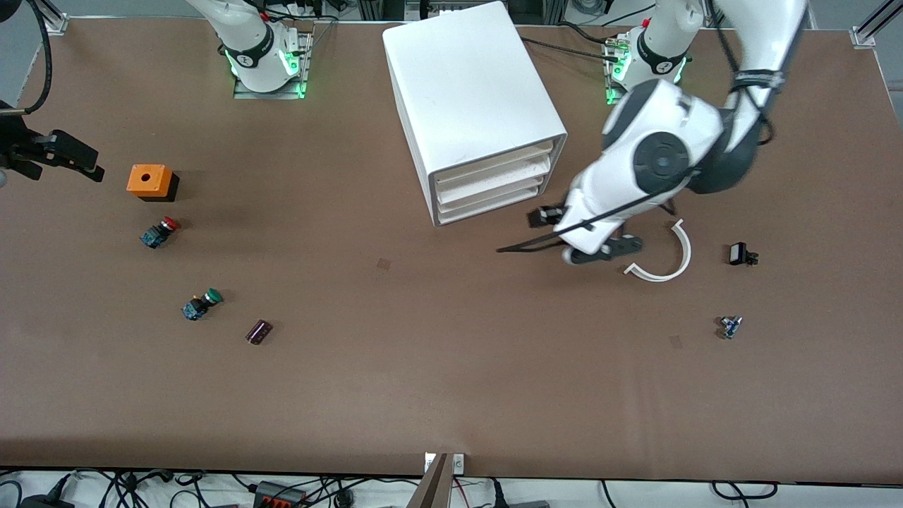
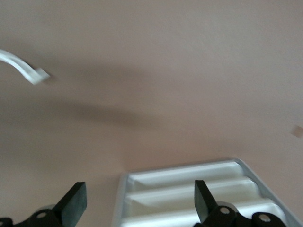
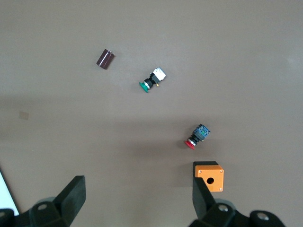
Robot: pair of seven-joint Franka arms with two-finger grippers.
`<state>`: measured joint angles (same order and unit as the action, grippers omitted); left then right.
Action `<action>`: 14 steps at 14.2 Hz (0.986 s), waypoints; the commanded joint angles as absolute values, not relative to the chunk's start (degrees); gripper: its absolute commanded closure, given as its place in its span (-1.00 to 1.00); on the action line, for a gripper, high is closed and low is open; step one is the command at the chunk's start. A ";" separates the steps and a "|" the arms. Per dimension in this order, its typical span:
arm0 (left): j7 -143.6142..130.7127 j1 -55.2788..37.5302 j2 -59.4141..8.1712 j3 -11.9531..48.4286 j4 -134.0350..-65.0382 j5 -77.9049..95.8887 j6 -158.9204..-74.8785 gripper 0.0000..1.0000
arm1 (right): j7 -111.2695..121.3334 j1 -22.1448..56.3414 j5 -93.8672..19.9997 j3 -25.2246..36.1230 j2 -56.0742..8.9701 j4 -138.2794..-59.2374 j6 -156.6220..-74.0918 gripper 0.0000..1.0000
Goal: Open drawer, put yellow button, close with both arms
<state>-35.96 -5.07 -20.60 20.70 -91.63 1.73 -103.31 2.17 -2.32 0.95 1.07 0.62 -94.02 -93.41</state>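
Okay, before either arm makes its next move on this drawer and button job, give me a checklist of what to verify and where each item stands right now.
1. Uppermost white plastic tray drawer in the white box-shaped cabinet shut, ready to pull: ok.
2. Left gripper open, in front of the drawers: ok.
3. Left gripper touching the top drawer: not ok, there is a gap.
4. Yellow-capped push button located: cannot tell; only the red-capped button and the green-capped button show clearly.
5. Right gripper open and waiting over the table near the orange box: ok.
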 commanded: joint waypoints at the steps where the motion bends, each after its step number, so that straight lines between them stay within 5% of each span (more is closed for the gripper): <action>1: -27.54 -1.94 -20.30 21.09 -87.64 -5.86 -99.24 -1.00 | 1.49 -2.81 0.44 0.79 1.67 -95.10 -92.82 -1.00; 8: -3.98 -0.44 -12.24 9.52 -86.13 -2.50 -96.07 -1.00 | 2.72 -2.90 0.97 0.79 1.67 -95.18 -92.81 -1.00; 14: 10.63 -0.70 -2.30 2.20 -94.20 2.46 -97.12 -1.00 | 2.64 -2.81 0.97 0.79 2.37 -96.42 -93.16 -1.00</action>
